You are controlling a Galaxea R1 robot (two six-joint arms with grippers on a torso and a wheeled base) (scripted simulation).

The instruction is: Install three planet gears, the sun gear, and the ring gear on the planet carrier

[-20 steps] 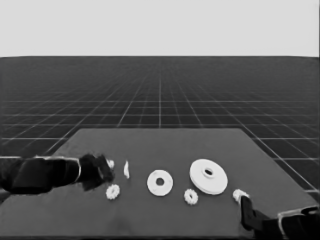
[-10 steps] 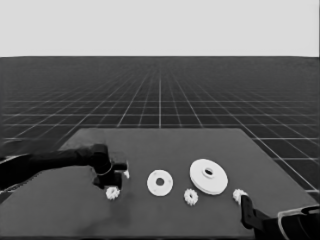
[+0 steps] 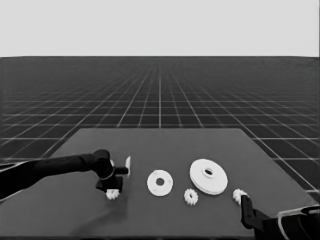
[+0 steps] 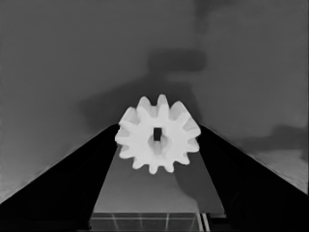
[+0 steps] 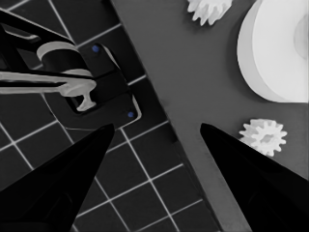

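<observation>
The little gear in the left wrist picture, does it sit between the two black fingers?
Yes, the small toothed gear lies on the table between the left gripper's two fingers, which stand open on either side.

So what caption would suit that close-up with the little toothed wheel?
Left pincer straddling a small toothed gear on the dark table.

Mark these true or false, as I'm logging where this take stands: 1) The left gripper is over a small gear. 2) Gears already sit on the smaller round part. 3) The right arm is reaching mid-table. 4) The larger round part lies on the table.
1) True: the left gripper straddles a small gear.
2) False: the smaller round part is bare; the gears lie on the table.
3) False: the right gripper waits at the lower right corner.
4) True: the larger round part rests there.
</observation>
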